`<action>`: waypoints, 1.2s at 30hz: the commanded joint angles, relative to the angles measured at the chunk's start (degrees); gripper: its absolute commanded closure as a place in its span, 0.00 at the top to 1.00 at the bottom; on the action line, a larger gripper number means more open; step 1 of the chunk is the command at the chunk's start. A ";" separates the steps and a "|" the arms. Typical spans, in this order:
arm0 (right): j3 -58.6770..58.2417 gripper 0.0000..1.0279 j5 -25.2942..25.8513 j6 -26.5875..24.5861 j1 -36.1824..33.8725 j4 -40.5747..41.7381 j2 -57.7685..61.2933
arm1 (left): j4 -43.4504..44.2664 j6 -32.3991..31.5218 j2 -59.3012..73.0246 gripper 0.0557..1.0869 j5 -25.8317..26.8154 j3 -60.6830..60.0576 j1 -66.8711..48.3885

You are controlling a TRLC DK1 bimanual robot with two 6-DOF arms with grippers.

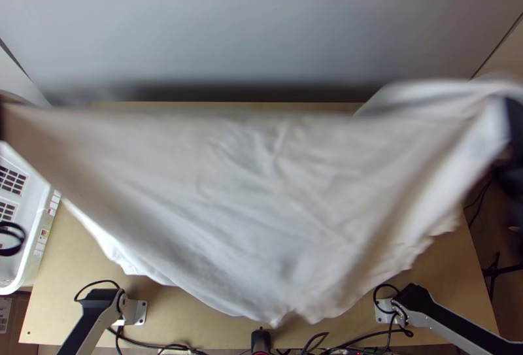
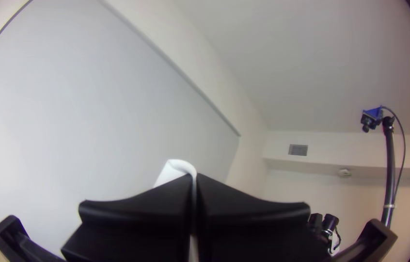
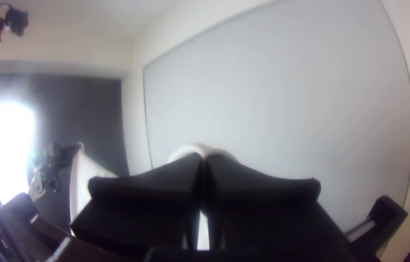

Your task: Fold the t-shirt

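Observation:
The white t-shirt [image 1: 261, 185] hangs stretched and blurred high above the table in the top view, its lower part draping toward the near edge. At the left edge my left gripper [image 1: 2, 118] has one upper corner of it; my right gripper [image 1: 511, 116] has the other at the right edge. In the left wrist view a bit of shirt [image 2: 178, 167] sticks out from my left gripper [image 2: 195, 178], shut on it. In the right wrist view cloth [image 3: 200, 149] is pinched by my right gripper [image 3: 204, 159], also shut.
A white plastic basket [image 1: 29, 250] stands at the table's left side. Bare wood of the table [image 1: 72, 289] shows around the near corners, with black cables [image 1: 157, 345] along the near edge. A grey-white panel [image 1: 261, 21] rises behind the table.

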 commanded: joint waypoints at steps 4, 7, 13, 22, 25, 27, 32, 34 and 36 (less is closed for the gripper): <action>-39.36 0.02 -1.23 -2.49 0.11 9.86 -10.94 | 6.77 2.85 -3.66 0.03 2.88 -28.95 -0.48; -46.04 0.02 -2.20 -3.37 -1.21 14.25 -10.50 | 10.28 5.31 -0.93 0.03 2.79 -35.72 -0.48; -54.13 0.02 -4.83 -1.61 -7.89 23.57 -5.23 | 17.40 9.88 10.05 0.03 1.65 -43.10 -1.88; -59.31 0.02 -7.82 -1.53 -17.38 36.40 6.46 | 25.75 13.40 32.99 0.03 -2.75 -40.99 -1.97; -58.78 0.02 -8.96 -1.88 -20.54 41.50 12.09 | 26.98 13.40 40.47 0.03 -4.86 -36.16 -1.97; -57.99 0.02 -9.40 -2.32 -22.13 44.22 16.31 | 28.65 13.40 44.86 0.03 -5.74 -33.08 -1.97; -54.48 0.02 -9.40 -2.41 -23.97 50.64 26.06 | 29.00 13.40 54.26 0.03 -6.70 -24.47 -2.50; -52.46 0.02 -9.40 -2.49 -24.41 51.34 29.76 | 29.09 13.40 58.39 0.03 -7.32 -20.95 -2.59; -50.35 0.02 -9.40 -2.49 -25.03 51.52 33.18 | 29.00 13.49 62.44 0.03 -8.02 -17.52 -2.59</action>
